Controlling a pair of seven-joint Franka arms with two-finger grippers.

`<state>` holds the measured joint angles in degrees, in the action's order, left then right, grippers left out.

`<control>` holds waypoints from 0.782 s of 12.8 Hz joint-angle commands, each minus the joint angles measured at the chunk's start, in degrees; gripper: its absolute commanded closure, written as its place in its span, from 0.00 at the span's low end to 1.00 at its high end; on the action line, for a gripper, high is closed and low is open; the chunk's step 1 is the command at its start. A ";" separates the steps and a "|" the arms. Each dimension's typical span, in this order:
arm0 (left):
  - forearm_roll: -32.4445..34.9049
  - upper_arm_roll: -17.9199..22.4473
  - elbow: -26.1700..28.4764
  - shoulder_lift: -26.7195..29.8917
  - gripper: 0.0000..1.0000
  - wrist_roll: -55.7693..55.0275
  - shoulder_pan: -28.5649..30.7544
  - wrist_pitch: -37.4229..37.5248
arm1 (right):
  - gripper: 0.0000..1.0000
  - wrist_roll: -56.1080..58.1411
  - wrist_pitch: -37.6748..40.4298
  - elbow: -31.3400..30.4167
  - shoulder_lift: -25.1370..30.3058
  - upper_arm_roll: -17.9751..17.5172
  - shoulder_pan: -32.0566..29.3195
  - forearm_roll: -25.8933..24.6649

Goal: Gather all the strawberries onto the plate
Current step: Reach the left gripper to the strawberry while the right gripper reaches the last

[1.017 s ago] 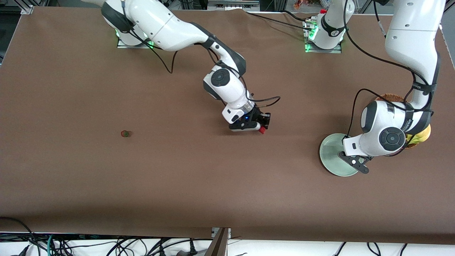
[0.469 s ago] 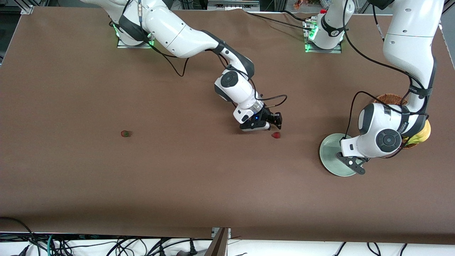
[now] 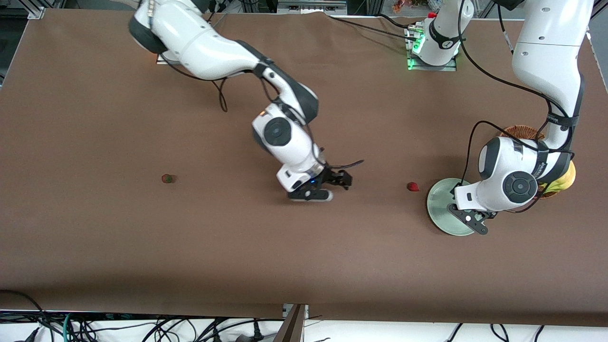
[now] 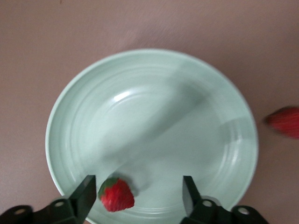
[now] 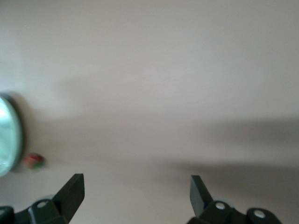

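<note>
The brown worktop [image 3: 190, 247] carries everything. My left arm reaches down at its own end of the worktop, and my left gripper [image 4: 138, 196] hangs over the pale green plate [image 3: 439, 209] with its fingers [image 4: 85, 193] spread apart and nothing between them. A wicker basket [image 3: 522, 130] with yellow fruit sits partly hidden by that arm, farther from the front camera than the plate. My right gripper [image 3: 327, 183] is over bare worktop near the middle, fingers [image 5: 72, 189] wide apart and empty. One strawberry [image 4: 117, 195] lies in the plate, right beside one finger of my left gripper. A second strawberry [image 3: 413, 186] lies on the worktop just beside the plate's rim, between my two grippers. A third strawberry [image 3: 167, 178] lies well apart, toward the right arm's end.
</note>
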<state>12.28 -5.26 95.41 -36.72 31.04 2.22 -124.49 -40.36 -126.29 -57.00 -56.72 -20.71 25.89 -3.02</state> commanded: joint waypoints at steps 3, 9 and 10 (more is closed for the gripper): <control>-3.74 -7.12 -8.65 1.92 0.00 -3.77 -0.46 15.66 | 0.00 15.99 25.34 -2.33 5.83 -2.23 -14.53 -0.32; -3.85 -13.81 -4.54 4.99 0.00 -30.90 -0.98 18.58 | 0.00 34.44 40.24 -6.17 8.72 4.33 -22.91 -4.35; -3.76 -13.81 -2.27 5.95 0.00 -35.39 -1.25 17.88 | 0.00 37.25 39.02 -10.28 11.17 6.88 -22.91 -4.71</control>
<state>8.83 -19.12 88.41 -33.98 2.94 0.88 -106.37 -7.64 -86.50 -59.29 -50.98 -17.15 2.84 -6.30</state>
